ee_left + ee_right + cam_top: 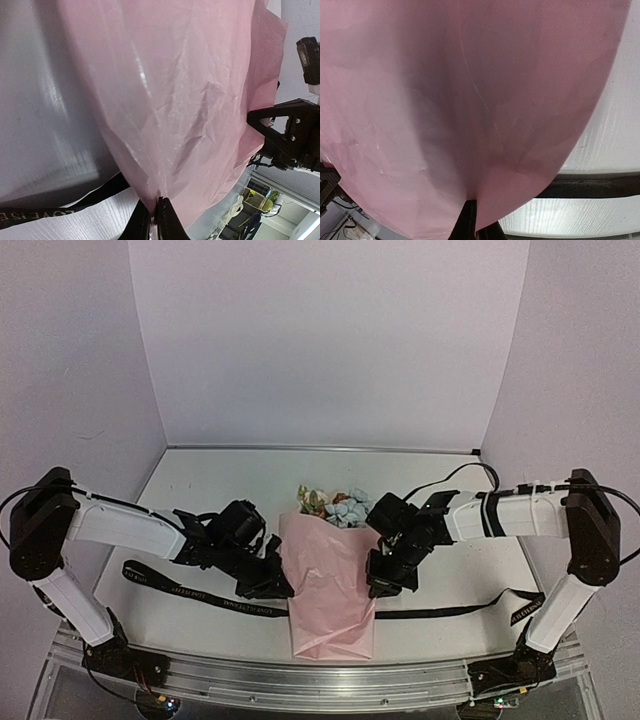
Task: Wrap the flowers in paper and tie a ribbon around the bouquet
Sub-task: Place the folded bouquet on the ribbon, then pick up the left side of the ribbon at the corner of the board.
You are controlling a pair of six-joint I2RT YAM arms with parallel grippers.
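The pink paper (pixel 330 585) is folded over the flowers (pixel 336 506), whose blue, white and peach heads poke out at its far end as a bouquet. My left gripper (pixel 283 585) is shut on the paper's left edge. The left wrist view shows a fold of paper (pixel 180 100) pinched in that gripper (pixel 158 204). My right gripper (pixel 379 585) is shut on the right edge, and the right wrist view has the paper (pixel 470 100) bunched in that gripper (pixel 472 206). The black ribbon (pixel 200 597) lies flat across the table, running under the paper. The stems are hidden.
The ribbon's right end (pixel 520 606) reaches close to the right arm's base. White table (pixel 230 480) extends behind the bouquet to grey walls. A metal rail (pixel 300 680) runs along the near edge. The right gripper's body (pixel 292 135) shows in the left wrist view.
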